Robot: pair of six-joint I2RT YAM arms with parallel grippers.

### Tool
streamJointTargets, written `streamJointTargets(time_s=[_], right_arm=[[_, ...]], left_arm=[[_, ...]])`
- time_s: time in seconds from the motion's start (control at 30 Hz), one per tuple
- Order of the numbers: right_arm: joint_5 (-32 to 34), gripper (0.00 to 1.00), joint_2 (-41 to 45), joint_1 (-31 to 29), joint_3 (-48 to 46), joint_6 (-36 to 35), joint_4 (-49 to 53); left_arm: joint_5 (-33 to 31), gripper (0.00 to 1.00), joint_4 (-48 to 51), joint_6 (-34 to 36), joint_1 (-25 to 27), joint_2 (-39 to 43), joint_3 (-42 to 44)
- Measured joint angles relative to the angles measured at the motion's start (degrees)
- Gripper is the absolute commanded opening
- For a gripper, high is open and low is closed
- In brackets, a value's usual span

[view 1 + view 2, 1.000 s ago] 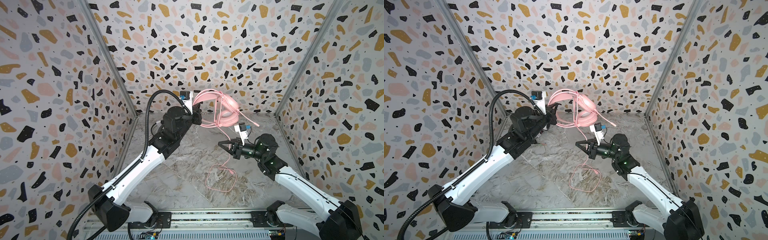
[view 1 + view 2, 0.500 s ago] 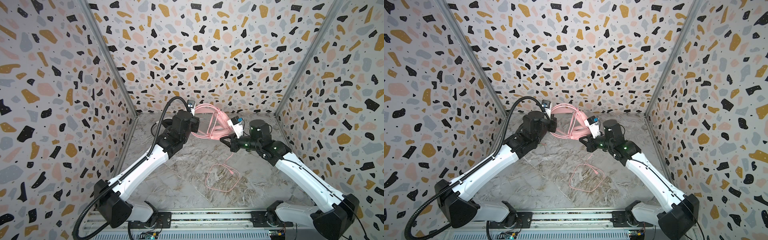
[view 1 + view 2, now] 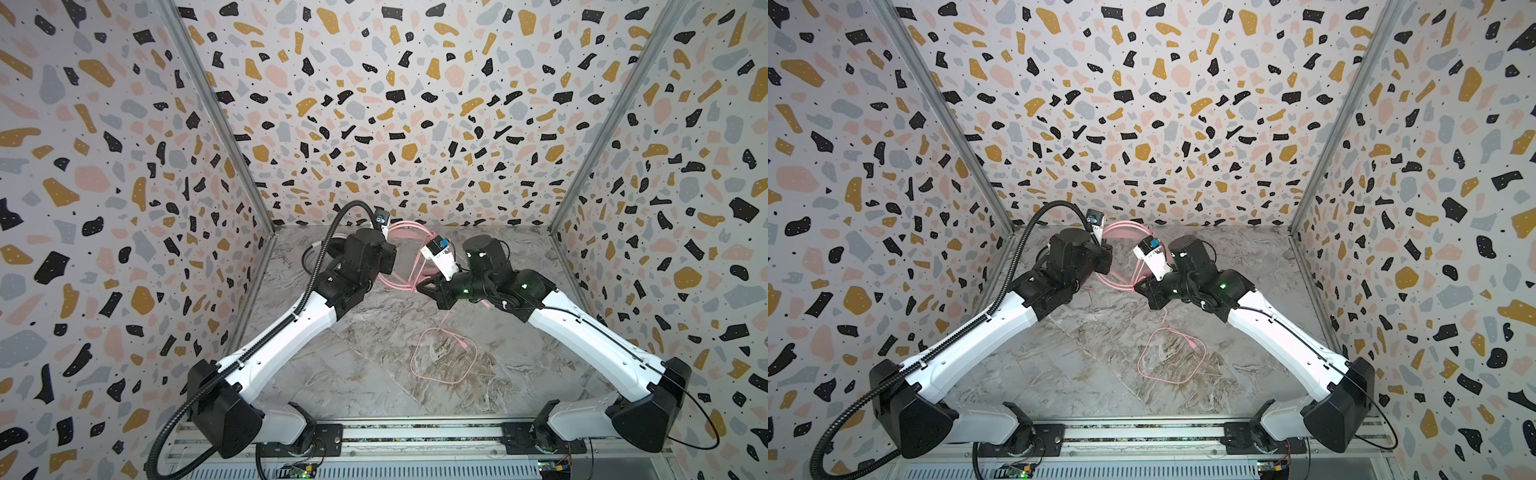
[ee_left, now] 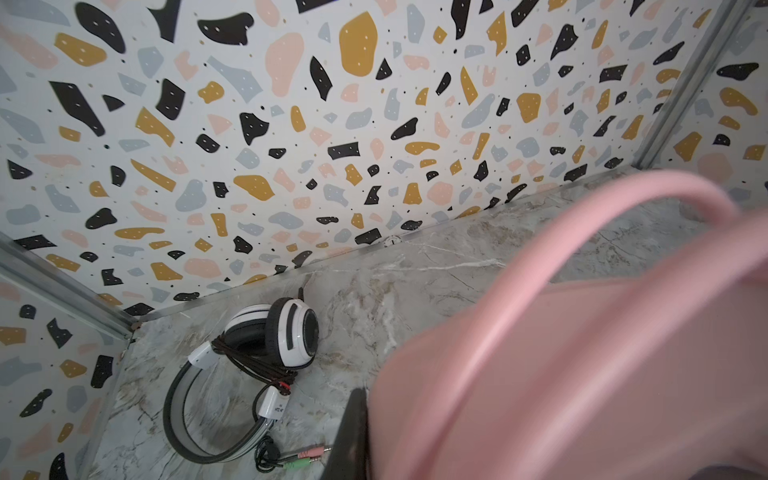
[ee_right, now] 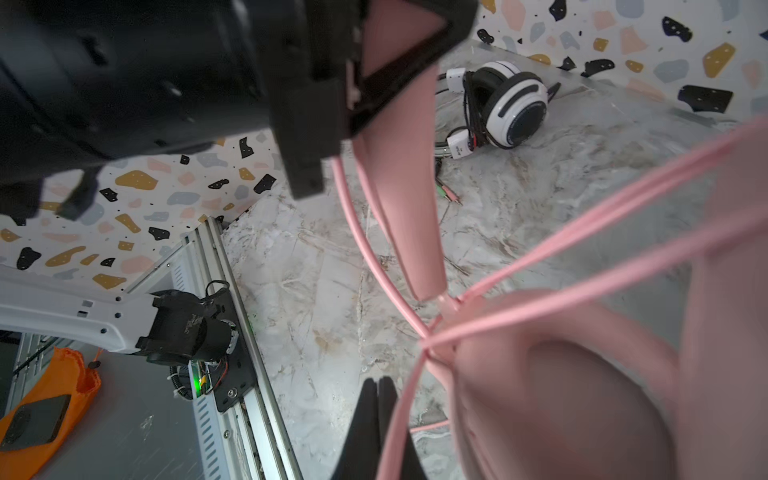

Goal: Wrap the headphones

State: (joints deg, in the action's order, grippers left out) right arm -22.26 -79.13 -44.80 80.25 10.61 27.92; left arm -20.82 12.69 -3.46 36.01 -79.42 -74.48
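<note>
Both arms have come down. The pink headphones (image 3: 405, 227), held high a second ago, now sit low at mid-frame near the back wall. The left hand (image 5: 357, 99) stays clamped on the headband. The right hand (image 5: 380, 411) is closed on the pink cable (image 5: 406, 399). A slack loop still lies on the counter (image 3: 332, 374), so winding is unfinished.

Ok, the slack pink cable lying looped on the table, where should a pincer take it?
Probably the near arc of the pink cable, from straight above, closing across the strand: it lies flat on the table with nothing beside it, while the plug end points into the loop.
</note>
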Motion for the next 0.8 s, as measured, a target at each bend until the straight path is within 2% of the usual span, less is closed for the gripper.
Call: streamJointTargets(time_s=[0.1,0.3,0.53,0.8], right_arm=[[0.96,0.05,-1.25,-1.57,0.66,-0.46,0.5],[4.15,0.05,-2.36,-0.63,2.6,-1.55,4.04],[5.11,0.06,-1.86,5.44,4.42,-3.69,8.85],[7.08,0.05,-1.38,5.86,6.67,-6.93,11.52]], left_arm=[[1.77,0.0,0.72,-0.55,0.57,-1.7,-0.24],[2.36,0.0,1.64,-0.61,2.05,-2.51,0.0],[2.69,0.0,-3.67,-0.5,2.12,2.71,5.97],[-1.75,0.0,-6.67,0.33,2.47,6.82,8.87]])
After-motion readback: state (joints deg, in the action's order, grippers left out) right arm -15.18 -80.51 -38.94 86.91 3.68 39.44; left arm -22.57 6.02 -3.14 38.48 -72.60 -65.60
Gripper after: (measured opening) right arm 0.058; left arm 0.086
